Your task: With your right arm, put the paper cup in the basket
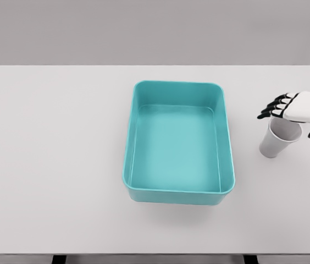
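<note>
- Reaching in from the right edge of the picture, the right robot hand [294,113], white with black fingers, hangs just above the rim of the white paper cup [277,140].
- Its black fingers [273,107] are spread and stretched toward the left, past the cup's rim; the thumb shows lower down at the right edge, so the robot hand is open and closes on nothing.
- Whether the palm touches the cup's rim cannot be told from this view.
- The white paper cup stands upright, mouth up, near the right edge of the plain white surface [50,159], about midway between its far and near edges.
- A teal rectangular plastic basket [134,137] with rounded corners sits near the middle of the surface, its long sides running from the far edge toward the near edge.
- The basket's interior shows only its own teal floor.
- The cup stands outside the basket, to its right, with a strip of bare surface between the two.
- Only the right arm shows in the head view.
</note>
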`<state>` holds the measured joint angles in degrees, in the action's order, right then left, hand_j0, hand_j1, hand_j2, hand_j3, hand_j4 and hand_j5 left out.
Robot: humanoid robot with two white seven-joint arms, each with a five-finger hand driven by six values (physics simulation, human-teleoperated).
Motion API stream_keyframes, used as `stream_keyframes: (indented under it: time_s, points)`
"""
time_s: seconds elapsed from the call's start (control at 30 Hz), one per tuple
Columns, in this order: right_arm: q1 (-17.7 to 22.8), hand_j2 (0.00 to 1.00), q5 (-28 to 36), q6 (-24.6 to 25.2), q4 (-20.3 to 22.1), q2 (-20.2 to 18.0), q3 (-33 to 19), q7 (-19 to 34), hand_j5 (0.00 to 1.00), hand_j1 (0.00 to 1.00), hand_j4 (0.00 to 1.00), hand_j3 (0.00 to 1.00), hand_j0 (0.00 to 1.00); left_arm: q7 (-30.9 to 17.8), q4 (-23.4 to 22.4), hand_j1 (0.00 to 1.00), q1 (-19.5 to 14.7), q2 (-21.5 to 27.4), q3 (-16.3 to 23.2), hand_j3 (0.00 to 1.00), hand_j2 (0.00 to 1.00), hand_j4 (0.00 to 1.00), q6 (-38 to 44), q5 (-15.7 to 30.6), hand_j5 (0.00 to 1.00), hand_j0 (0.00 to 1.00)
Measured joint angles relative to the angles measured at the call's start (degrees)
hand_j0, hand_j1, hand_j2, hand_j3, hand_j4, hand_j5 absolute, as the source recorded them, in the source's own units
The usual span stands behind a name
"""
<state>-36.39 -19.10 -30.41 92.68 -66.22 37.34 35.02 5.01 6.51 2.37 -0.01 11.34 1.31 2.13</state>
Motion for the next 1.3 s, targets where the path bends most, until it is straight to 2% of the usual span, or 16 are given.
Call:
stream_keyframes:
  time_s: [0.23, 1.3]
  points:
    - [0.0, 1.0, -1.27, -0.26, -0.48, 0.73, 1.56, 0.0, 1.0, 1.0, 1.0, 1.0, 1.0, 0.0, 0.0, 1.0, 0.0, 0.0, 0.0, 1.0, 1.0, 1.0, 0.0, 0.0, 1.0, 1.0]
    - [-0.35, 1.0, -3.36, -1.16, -1.1, 1.85, 2.85, 0.0, 1.0, 1.0, 1.0, 1.0, 1.0, 0.0, 0.0, 1.0, 0.0, 0.0, 0.0, 1.0, 1.0, 1.0, -0.01, 0.0, 1.0, 1.0]
